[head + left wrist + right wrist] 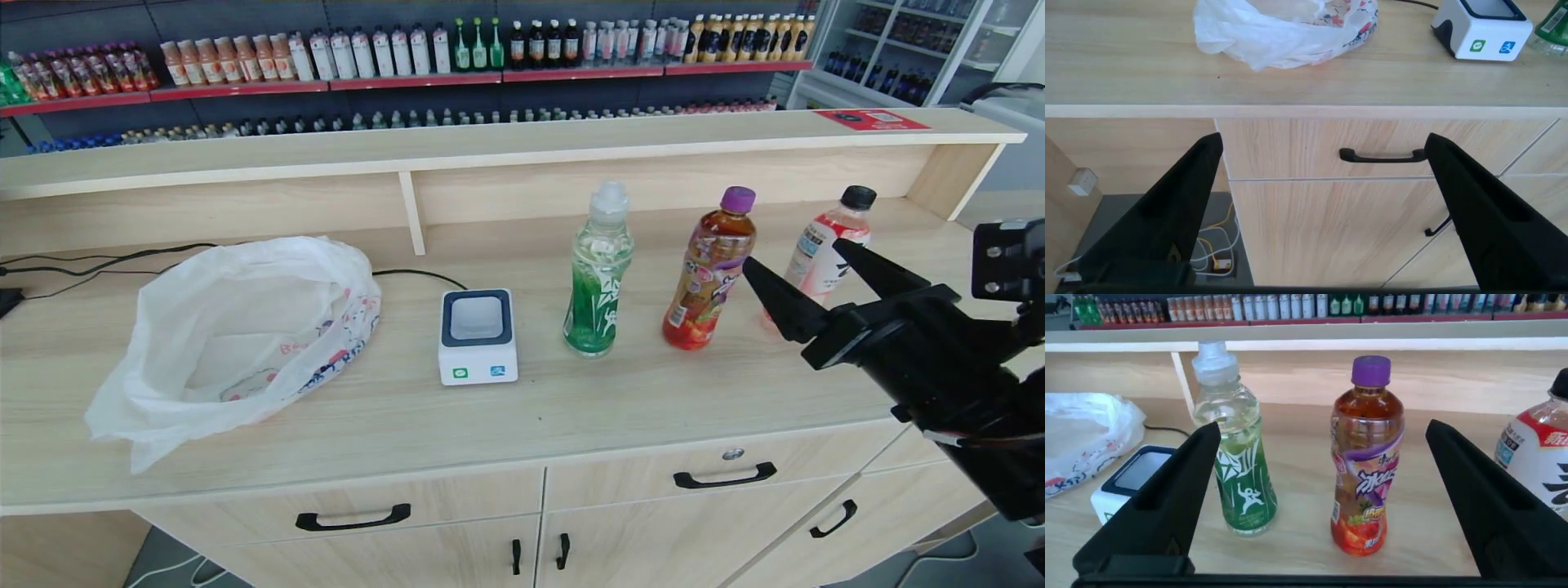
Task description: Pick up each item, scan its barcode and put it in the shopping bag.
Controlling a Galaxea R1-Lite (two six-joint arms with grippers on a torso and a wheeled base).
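- While the right jaws gape wide, they hover before a purple-capped amber plastic bottle on the wooden counter.
- Left jaws, wide too, face a drawer.

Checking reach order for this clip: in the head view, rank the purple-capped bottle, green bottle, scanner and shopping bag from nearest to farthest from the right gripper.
1. Purple-capped bottle, just beside the right gripper.
2. Green bottle, next toward the left.
3. Scanner, mid-counter.
4. Shopping bag, far left.
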